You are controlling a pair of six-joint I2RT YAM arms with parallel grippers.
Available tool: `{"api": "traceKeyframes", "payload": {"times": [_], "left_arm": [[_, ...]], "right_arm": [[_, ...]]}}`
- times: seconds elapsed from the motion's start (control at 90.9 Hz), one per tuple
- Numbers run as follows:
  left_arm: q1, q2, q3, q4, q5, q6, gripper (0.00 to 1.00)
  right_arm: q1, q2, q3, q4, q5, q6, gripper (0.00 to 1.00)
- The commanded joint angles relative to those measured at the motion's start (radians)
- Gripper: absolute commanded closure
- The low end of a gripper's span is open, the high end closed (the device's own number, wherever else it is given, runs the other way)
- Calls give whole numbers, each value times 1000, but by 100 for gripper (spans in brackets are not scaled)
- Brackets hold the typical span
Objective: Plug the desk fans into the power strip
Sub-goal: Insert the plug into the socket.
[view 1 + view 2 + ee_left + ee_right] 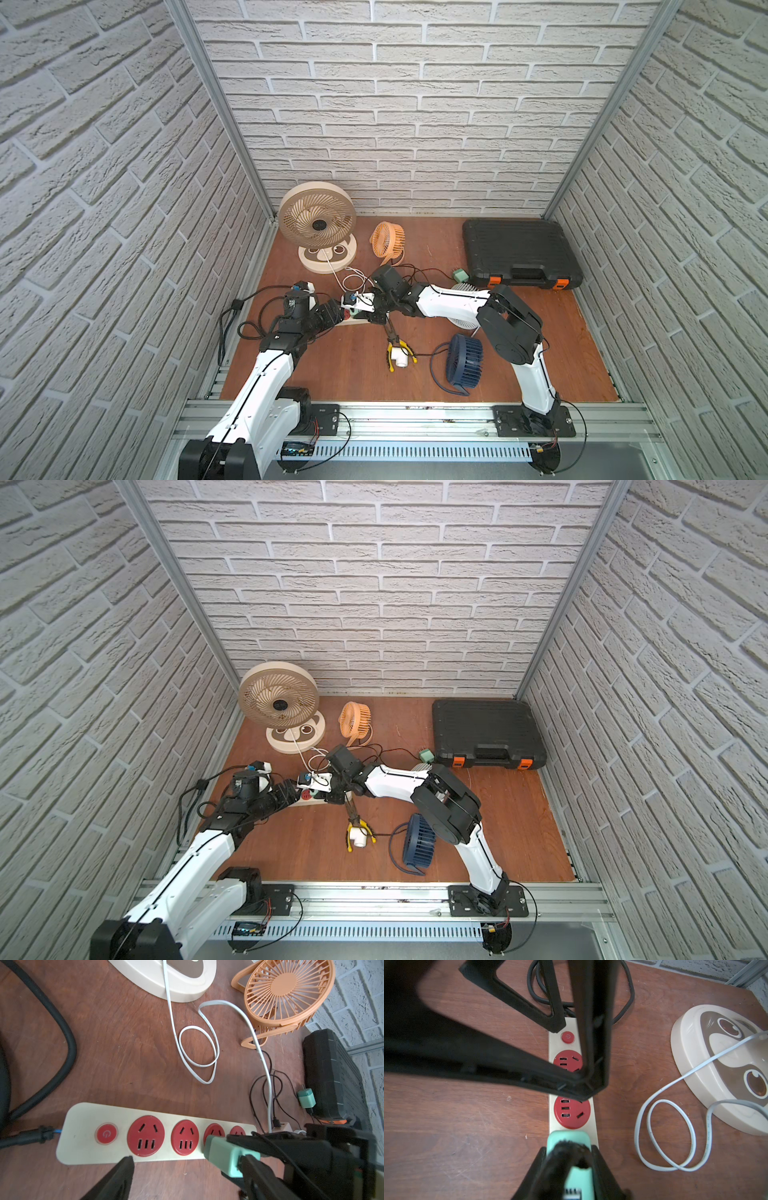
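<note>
The cream power strip (83, 1126) lies flat on the wooden table, with its red switch (106, 1133) and red sockets facing up. My right gripper (569, 1147) is shut on a mint-green adapter plug (222, 1153). The adapter's front end is at the third socket from the switch, and its prongs are hidden. My left gripper (187, 1159) is open around the strip's switch end, holding nothing. The beige desk fan (318, 222) stands at the back left. Its white flat cable (199, 1053) loops on the table and passes behind my right gripper.
An orange fan (388, 239) and a black case (519, 253) stand at the back. A blue fan (463, 359), yellow-handled pliers (399, 353) and a white fan (463, 324) under my right arm are nearer. A second green adapter (460, 274) lies by the case.
</note>
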Motion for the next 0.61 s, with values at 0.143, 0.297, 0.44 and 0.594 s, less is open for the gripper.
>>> {"api": "traceKeyframes", "payload": {"times": [0.143, 0.297, 0.44, 0.594], "left_arm": [[6, 13, -6, 31, 16, -11, 14], [6, 17, 20, 19, 20, -12, 14], [6, 6, 27, 3, 13, -8, 14], [6, 17, 21, 12, 16, -7, 14]], "right_arm": [[-16, 132, -204, -355, -13, 75, 97], [-19, 88, -142, -403, -43, 95, 94], [-19, 66, -37, -474, -50, 113, 83], [-19, 31, 32, -511, -61, 132, 74]]}}
